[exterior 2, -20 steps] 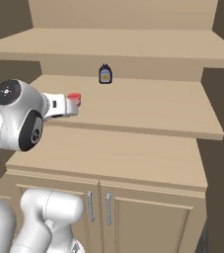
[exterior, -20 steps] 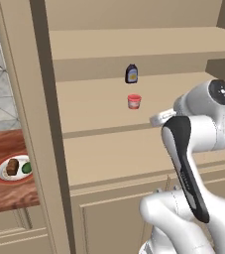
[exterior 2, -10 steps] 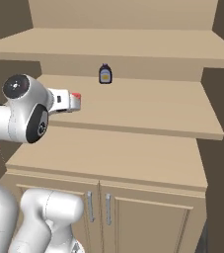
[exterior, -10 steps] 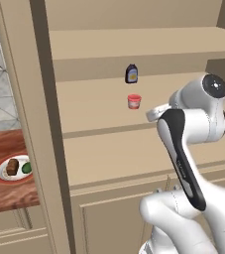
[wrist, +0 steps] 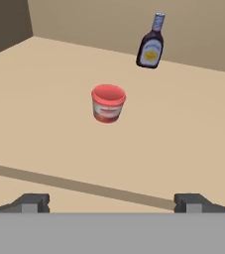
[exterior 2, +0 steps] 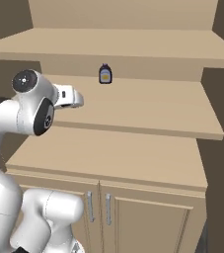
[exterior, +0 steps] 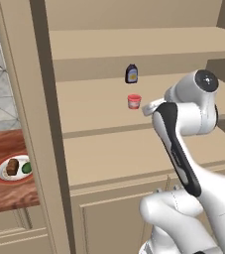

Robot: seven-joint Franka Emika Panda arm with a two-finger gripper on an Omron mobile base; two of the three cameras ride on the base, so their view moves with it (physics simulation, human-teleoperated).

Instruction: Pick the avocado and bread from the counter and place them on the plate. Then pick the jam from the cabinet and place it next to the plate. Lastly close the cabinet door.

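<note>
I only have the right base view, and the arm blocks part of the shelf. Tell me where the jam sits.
Observer: The jam stands upright on the middle shelf, ahead of the open gripper, not touching it.
Operator: Report what is behind it.
Observer: A dark bottle stands farther back, apart from the jam.
Operator: Confirm the plate is loaded.
Observer: Yes, the plate on the counter holds the bread and the avocado.

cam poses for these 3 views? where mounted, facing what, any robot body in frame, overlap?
Left base view: behind-left of arm, facing cabinet shelves; arm at lower right; plate on the left.
Right base view: behind-right, same shelves; arm at lower left.
Hand view: on hand, facing jam; open gripper tips at bottom.
Shared: dark bottle in all views.
</note>
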